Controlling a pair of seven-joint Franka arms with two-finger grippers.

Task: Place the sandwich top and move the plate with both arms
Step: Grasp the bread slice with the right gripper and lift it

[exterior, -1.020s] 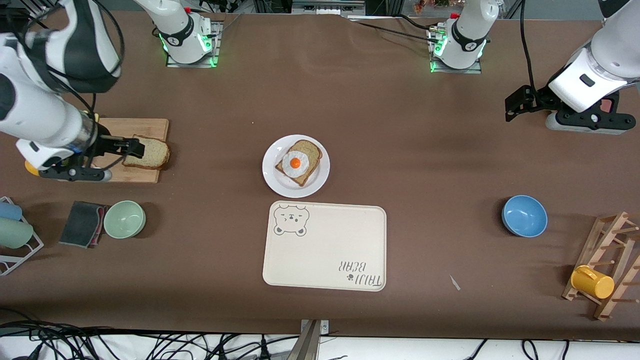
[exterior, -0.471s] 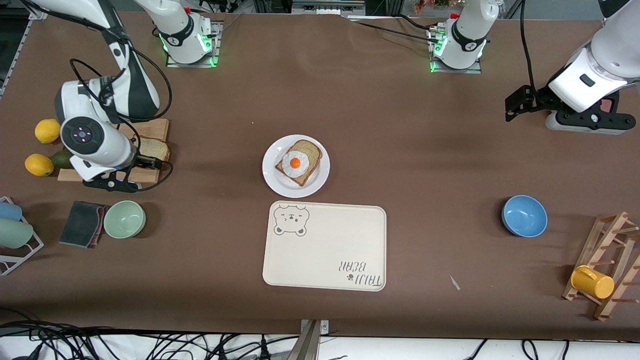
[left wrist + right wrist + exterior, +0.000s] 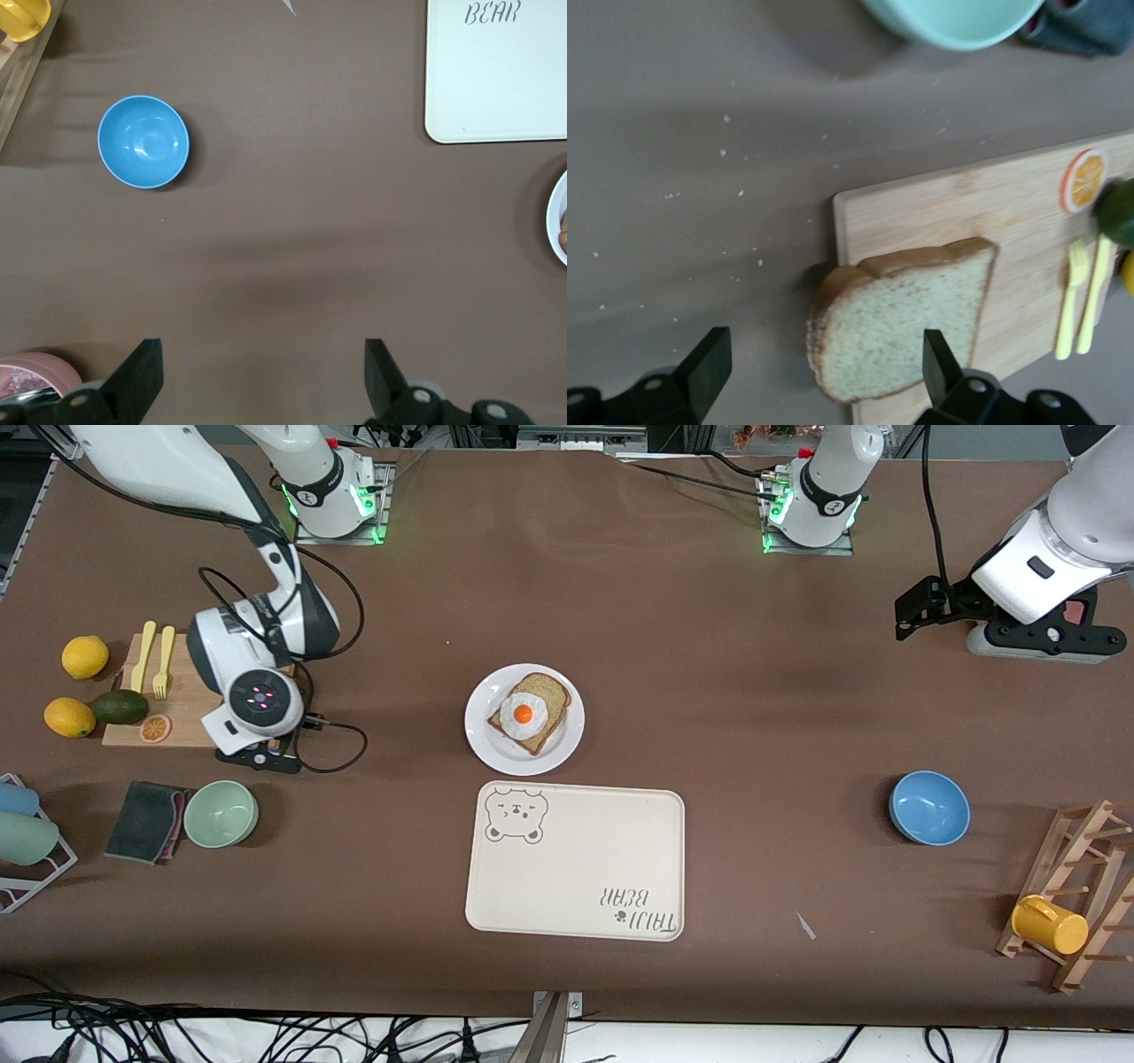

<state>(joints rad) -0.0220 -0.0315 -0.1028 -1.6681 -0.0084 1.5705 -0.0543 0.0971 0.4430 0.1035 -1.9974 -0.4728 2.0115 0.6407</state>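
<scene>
The right gripper (image 3: pixel 818 376) is held open over the bread (image 3: pixel 899 314), which lies on the board (image 3: pixel 992 221). The left gripper (image 3: pixel 263 385) is parked open over the table, well apart from the plate (image 3: pixel 524 719).

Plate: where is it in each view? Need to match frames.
Front view: plate mid-table, just farther from the camera than the bear tray.
Left wrist view: only a rim sliver at the frame edge, near the bear tray.
Right wrist view: not in it.
Shared landmark: bear tray.
</scene>
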